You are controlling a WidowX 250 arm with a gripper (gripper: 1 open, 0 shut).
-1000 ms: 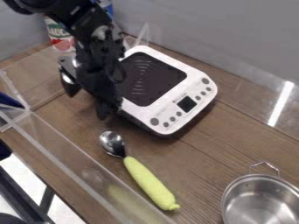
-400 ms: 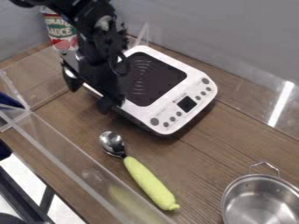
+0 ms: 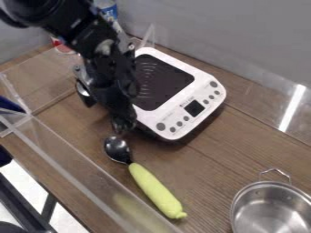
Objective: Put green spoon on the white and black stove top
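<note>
- The white and black stove top [image 3: 170,91] sits on the wooden table [image 3: 261,136] with nothing on its burner; the placing step is not yet done.
- The step in hand is the approach: the gripper [image 3: 120,125] hangs just above the metal bowl of the green spoon [image 3: 147,178], which lies on the table in front of the stove, apart from it.
- Its jaws stand apart and empty.
- Next, I judge, it must descend and close on the spoon.
- Compared with a second ago, the gripper has dropped lower and nearer the spoon; the spoon has not moved.
</note>
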